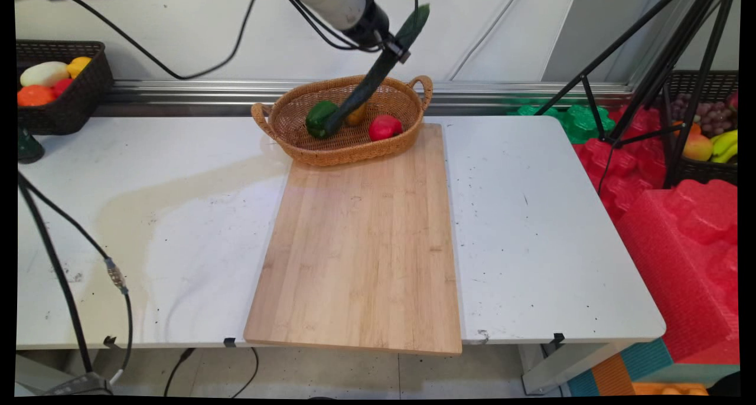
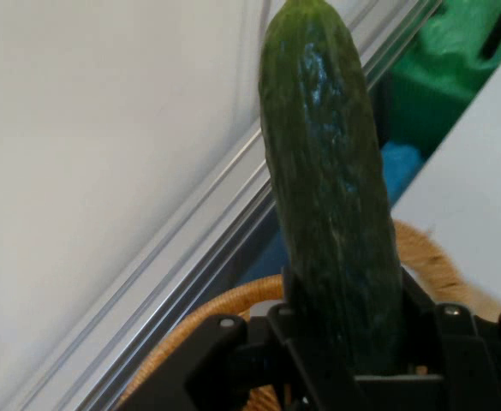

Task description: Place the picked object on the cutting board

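Jaws clamp a cucumber (image 1: 378,68) mid-length, tilted over the wicker basket (image 1: 295,145), its lower end among a green pepper (image 1: 319,117), a yellow fruit (image 1: 357,116) and a red one (image 1: 384,127). Only the main view shows these; the hand view shows the cucumber's bumpy skin filling the gripper (image 2: 344,342).

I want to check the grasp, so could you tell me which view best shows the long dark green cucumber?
The hand view: the long dark green cucumber fills it, clamped in the black gripper. The main view shows it whole but small, slanting over the wicker basket.
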Tool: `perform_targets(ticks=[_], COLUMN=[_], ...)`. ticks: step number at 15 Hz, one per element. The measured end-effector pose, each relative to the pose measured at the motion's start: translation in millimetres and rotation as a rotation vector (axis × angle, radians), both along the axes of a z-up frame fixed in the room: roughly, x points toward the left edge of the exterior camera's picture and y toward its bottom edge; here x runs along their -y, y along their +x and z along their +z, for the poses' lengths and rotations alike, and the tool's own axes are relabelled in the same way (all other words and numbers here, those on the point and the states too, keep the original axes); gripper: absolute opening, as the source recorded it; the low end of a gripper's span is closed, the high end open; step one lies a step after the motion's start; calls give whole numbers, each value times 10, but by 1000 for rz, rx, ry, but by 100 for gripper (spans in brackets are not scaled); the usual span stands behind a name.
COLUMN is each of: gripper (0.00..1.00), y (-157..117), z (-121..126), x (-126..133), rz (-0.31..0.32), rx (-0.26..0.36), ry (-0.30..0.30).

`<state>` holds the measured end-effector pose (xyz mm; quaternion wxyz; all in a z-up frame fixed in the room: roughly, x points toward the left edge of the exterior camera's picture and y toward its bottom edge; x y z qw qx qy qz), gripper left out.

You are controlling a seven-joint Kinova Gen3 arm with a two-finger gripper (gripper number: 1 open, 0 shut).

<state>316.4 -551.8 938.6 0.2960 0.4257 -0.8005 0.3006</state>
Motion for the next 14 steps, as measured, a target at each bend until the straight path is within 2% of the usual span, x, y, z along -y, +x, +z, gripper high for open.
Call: perform_targets(ticks=[3, 5, 9, 14], gripper=[0, 0, 0, 0], y=[-79, -126, -231, -364], z=[296, 410, 474, 345], x=[-416, -723, -1378, -1968], rz=[-58, -95, -141, -160], rx=[0, 3, -5, -10], ry=[-27, -20, 54, 161])
